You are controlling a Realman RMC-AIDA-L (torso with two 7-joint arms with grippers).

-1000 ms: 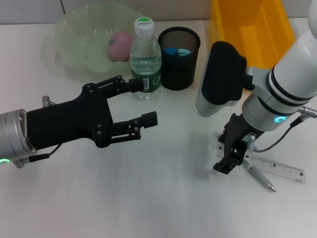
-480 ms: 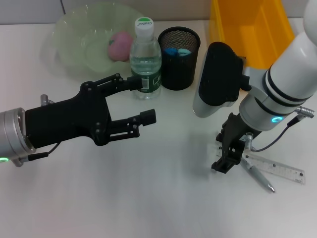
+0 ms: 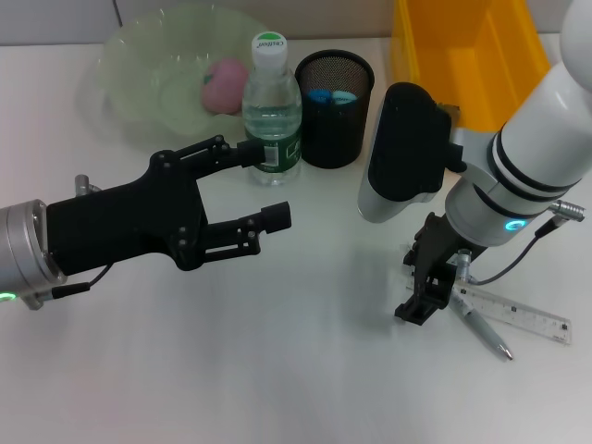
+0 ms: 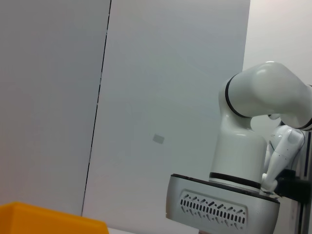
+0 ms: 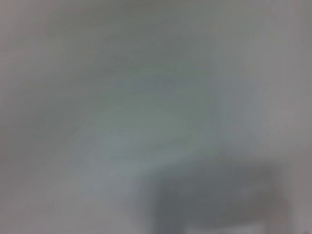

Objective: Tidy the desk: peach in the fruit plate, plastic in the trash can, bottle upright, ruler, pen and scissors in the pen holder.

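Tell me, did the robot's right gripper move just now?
No. The right gripper held still, staying low over the pen.

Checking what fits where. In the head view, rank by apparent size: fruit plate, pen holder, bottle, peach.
1. fruit plate
2. pen holder and bottle: look alike, so unranked
3. peach, partly hidden behind the bottle
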